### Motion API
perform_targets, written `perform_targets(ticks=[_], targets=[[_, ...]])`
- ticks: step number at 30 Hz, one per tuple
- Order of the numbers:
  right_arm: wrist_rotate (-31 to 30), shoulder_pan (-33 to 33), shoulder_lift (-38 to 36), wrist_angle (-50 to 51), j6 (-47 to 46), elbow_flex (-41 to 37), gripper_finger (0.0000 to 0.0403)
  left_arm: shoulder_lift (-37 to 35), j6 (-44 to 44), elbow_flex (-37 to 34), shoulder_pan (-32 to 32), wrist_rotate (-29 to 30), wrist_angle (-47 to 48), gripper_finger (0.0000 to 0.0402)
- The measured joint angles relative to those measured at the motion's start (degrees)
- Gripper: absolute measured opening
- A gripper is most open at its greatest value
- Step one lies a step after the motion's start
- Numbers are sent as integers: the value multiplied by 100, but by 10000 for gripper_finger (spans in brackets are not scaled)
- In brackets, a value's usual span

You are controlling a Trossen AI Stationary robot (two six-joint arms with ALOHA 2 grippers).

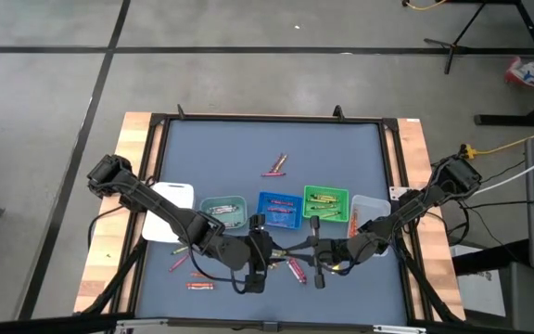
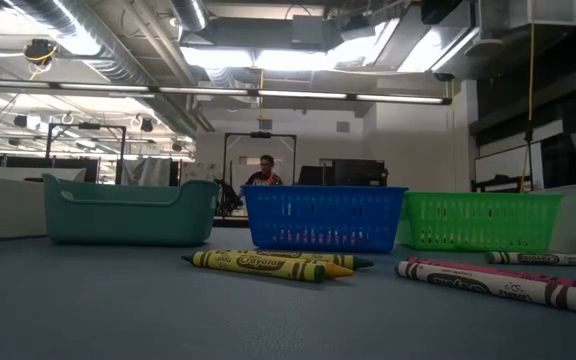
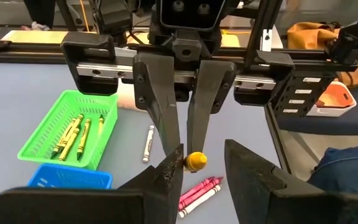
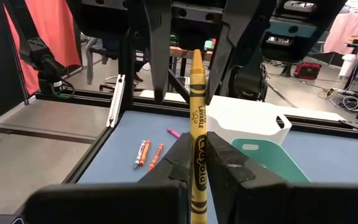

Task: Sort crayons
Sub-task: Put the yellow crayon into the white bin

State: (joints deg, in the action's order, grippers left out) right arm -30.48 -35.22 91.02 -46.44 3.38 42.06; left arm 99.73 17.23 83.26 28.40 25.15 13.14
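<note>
crayon point(image 4: 197, 134) — yellow, clamped in the right gripper point(image 3: 186, 152) jaws — tip between the left gripper's point(image 4: 188, 68) wide jaws.

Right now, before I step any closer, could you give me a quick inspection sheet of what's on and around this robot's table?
Surface: blue-grey mat in a black frame on a wooden table.
Job's things: yellow crayon pinched level by the right gripper; more crayons in the green tray; loose pink crayons on the mat.
Clutter: teal tray, blue tray, white tray in a row.
Grippers: left gripper open around the yellow crayon's tip; right shut on it.
Cables: yellow cable on the floor at right.
Surroundings: a person seated far behind the table.
</note>
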Motion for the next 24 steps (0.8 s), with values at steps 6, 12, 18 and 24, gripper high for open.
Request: perform_targets(ticks=[6,12,18,24], targets=[[7,0,0,0,0,0,33,-1,0,0,-2,6,8,73],[20,-5,-2,2,-9,0,33,-1,0,0,-21,62,14,26],[7,-7,-2,19,-35,0,33,-1,2,0,-73,85,18,5],[15,0,-2,50,-55,0,33,-1,4,0,-109,83,37,7]])
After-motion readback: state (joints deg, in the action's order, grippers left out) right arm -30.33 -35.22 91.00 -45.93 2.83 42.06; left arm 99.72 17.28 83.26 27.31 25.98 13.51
